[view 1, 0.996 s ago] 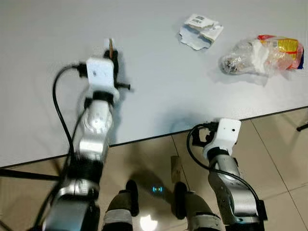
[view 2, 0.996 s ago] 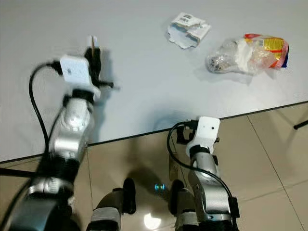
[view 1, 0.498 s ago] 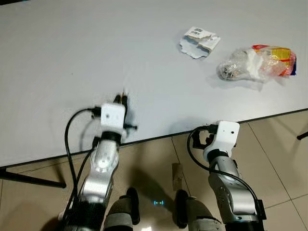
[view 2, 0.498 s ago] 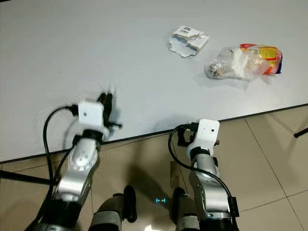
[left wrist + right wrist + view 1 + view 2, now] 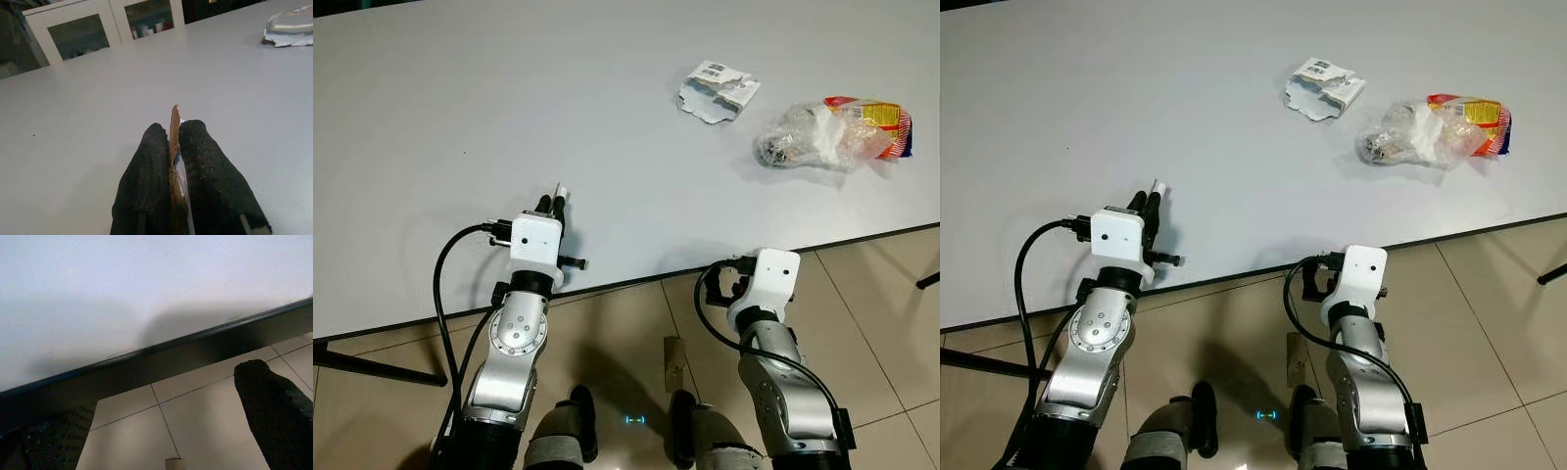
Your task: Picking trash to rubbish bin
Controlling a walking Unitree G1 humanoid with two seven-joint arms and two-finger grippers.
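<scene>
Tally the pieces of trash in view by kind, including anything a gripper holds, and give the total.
Flat scrap pinched in the left gripper: 1 (scrap)
Torn paper packet on the table: 1
Crumpled clear plastic bag on the table: 1
Total: 3

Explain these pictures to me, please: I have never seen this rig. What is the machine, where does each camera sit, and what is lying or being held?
A humanoid robot looks down from a head camera at its two silver arms and a white table. The other pictures come from wrist cameras looking along the black fingers. The left gripper, at the table's near edge, is shut on a thin brown scrap. The right gripper hangs open below the table edge, above the tiled floor. On the table's far right lie a torn white wrapper and a crumpled clear plastic bag.
</scene>
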